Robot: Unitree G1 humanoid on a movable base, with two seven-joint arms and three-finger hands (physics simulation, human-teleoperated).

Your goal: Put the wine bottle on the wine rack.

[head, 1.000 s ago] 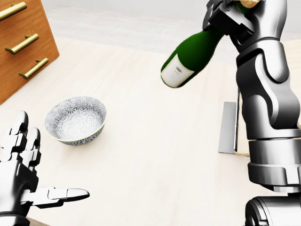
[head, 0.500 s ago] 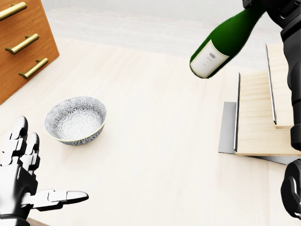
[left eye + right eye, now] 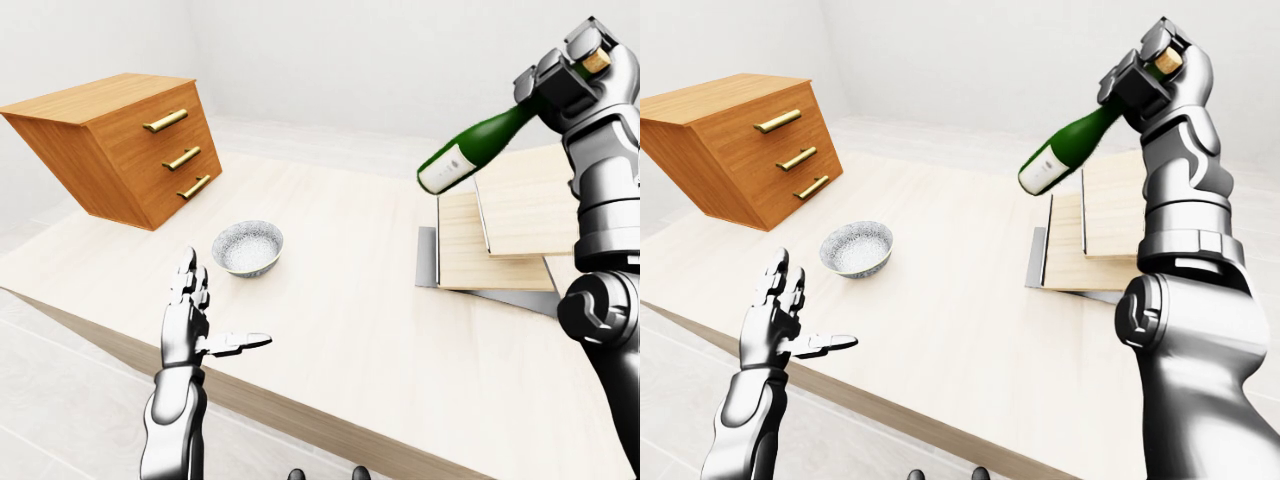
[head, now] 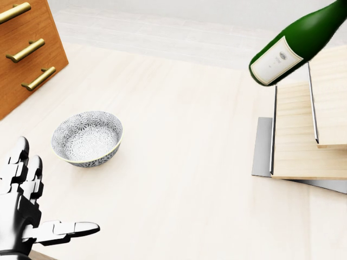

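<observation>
A dark green wine bottle (image 3: 478,148) with a cork and a white label, its print too small to read, hangs tilted, base down-left, above the wine rack (image 4: 303,135) on the pale worktop (image 4: 184,162). The right hand (image 3: 572,75) grips its neck. The left hand (image 3: 190,318) is spread wide, empty. Since a second ago the bottle has moved right in the head view.

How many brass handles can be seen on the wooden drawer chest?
3. On the wooden drawer chest, in the left-eye view, the handles run down its face: the top handle, the middle handle, the bottom handle. Its back is hidden.
</observation>
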